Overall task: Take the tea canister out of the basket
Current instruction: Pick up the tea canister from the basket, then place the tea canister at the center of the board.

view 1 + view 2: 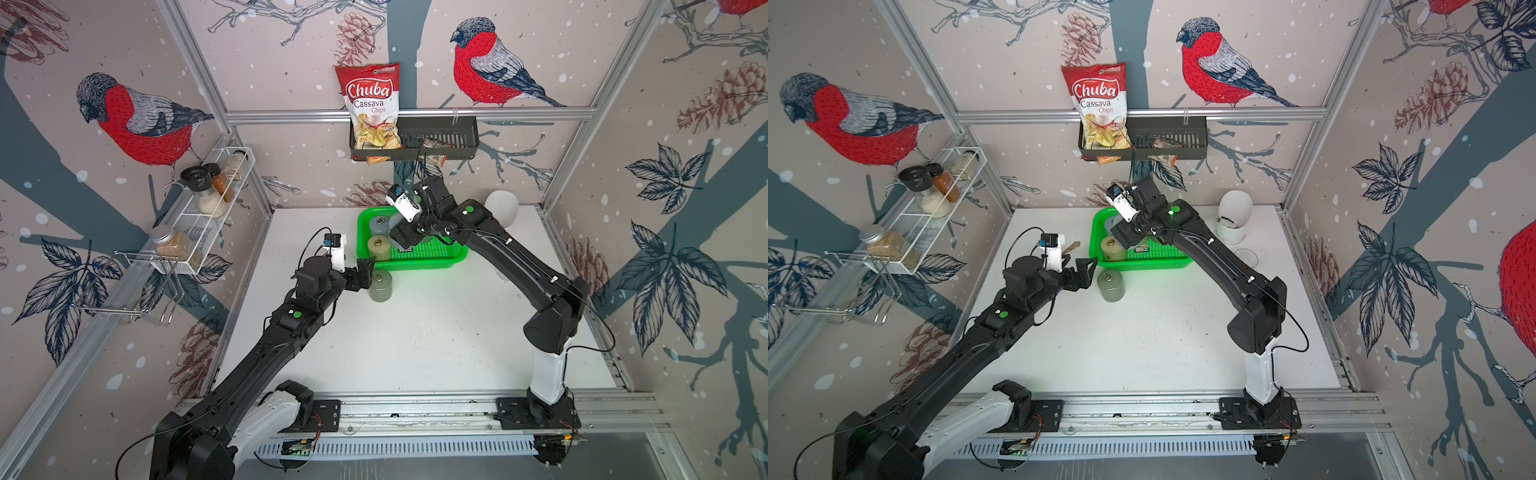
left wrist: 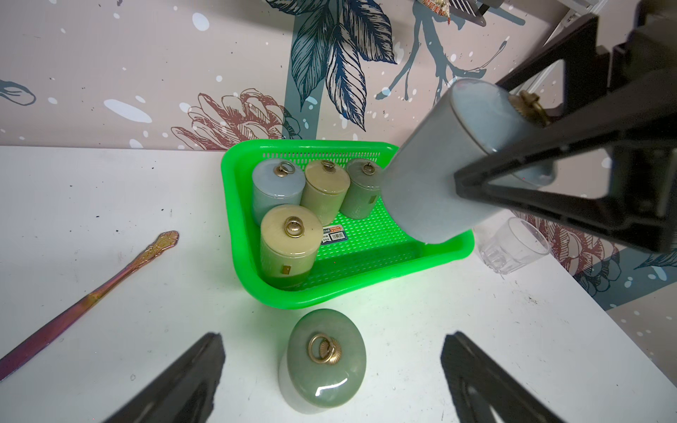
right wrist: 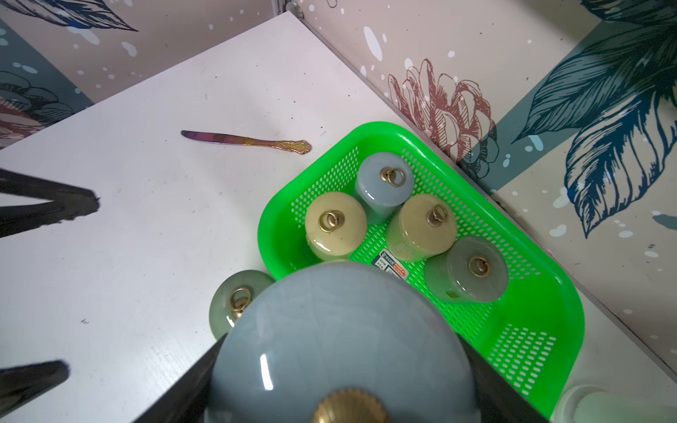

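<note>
Clamping a glossy grey-blue cylindrical ceramic tea canister (image 2: 428,183) high on its body, just below the brass-knobbed lid, the right gripper (image 3: 342,370) holds it tilted in the air with both jaws pressed against its sides. In the left wrist view its base hangs above the right-hand end of the bright green perforated plastic basket (image 2: 230,205), touching neither the mesh floor nor the rim. The lift looks done. What is left, I judge, is lowering the canister into the basket, setting it upright among the others and letting go.

Four more lidded canisters stand inside the basket, clustered toward one end: a grey-blue one (image 3: 384,186), two cream ones (image 3: 335,223) (image 3: 421,227) and a grey-green one (image 3: 472,269). A jade-green canister (image 2: 326,362) stands on the table just outside the rim, and the left gripper (image 1: 365,272) hovers over it with jaws spread wide, holding nothing.

The matte white tabletop (image 1: 415,332) is scuffed and speckled. It also carries an iridescent butter knife with a gold handle (image 3: 249,141), a clear tumbler (image 2: 513,245) and a white rounded vessel (image 1: 1235,212) near the back corner, whose use I cannot tell. Bullfinch-and-pinecone wallpaper lines the aluminium-framed walls. A black slotted shelf (image 1: 453,137) holds a red cassava chips bag (image 1: 370,99), and a white wire rack (image 1: 208,208) holds spice jars.
</note>
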